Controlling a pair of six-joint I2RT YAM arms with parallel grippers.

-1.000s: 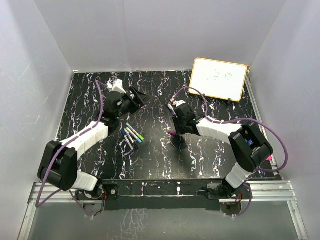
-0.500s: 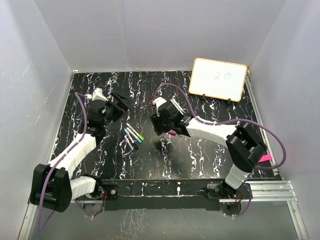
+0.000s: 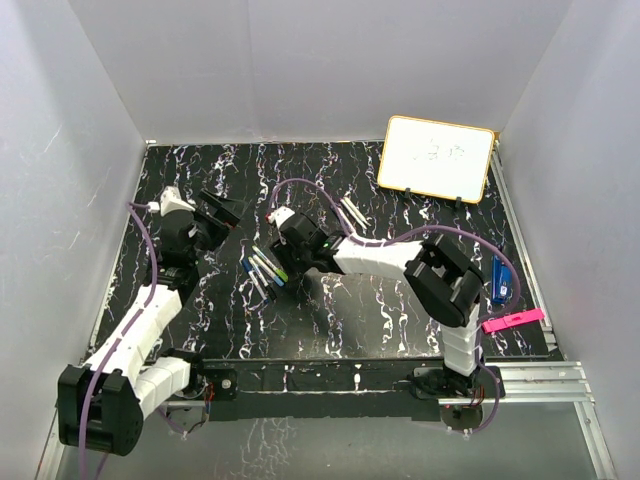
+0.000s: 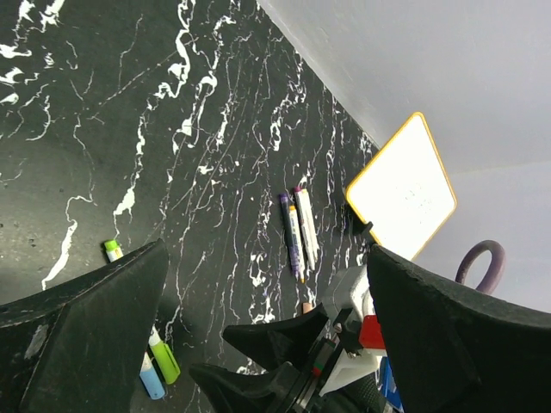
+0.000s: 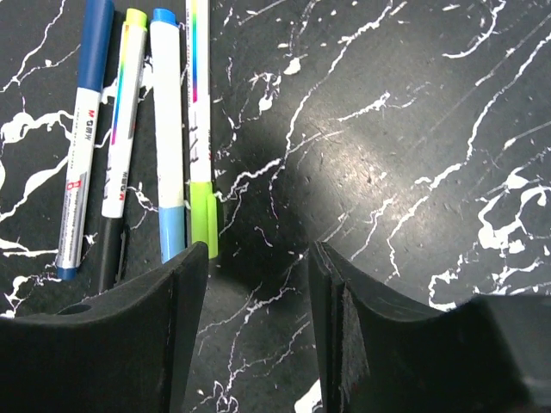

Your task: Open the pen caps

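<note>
Several pens lie side by side left of centre (image 3: 263,272). In the right wrist view they show a dark blue cap (image 5: 95,34), a black one (image 5: 132,34), a light blue one (image 5: 171,231) and a green one (image 5: 202,219), all still on. My right gripper (image 5: 256,254) hovers open just right of the green cap, holding nothing; from above it (image 3: 287,258) is beside the row. More pens (image 3: 350,212) lie further back, one with a purple cap (image 4: 283,202). My left gripper (image 3: 228,210) stands wide open and empty, raised at the left (image 4: 267,249).
A whiteboard (image 3: 437,158) leans at the back right. A blue chunky object (image 3: 500,280) and a pink flat strip (image 3: 513,320) lie near the right edge. The right arm stretches across the table's middle. A small pinkish piece (image 4: 306,305) lies by the back pens.
My right arm has swung left across the table to the pen row, and its jaws have opened. My left arm has drawn back to the left, and its gripper has opened wide.
</note>
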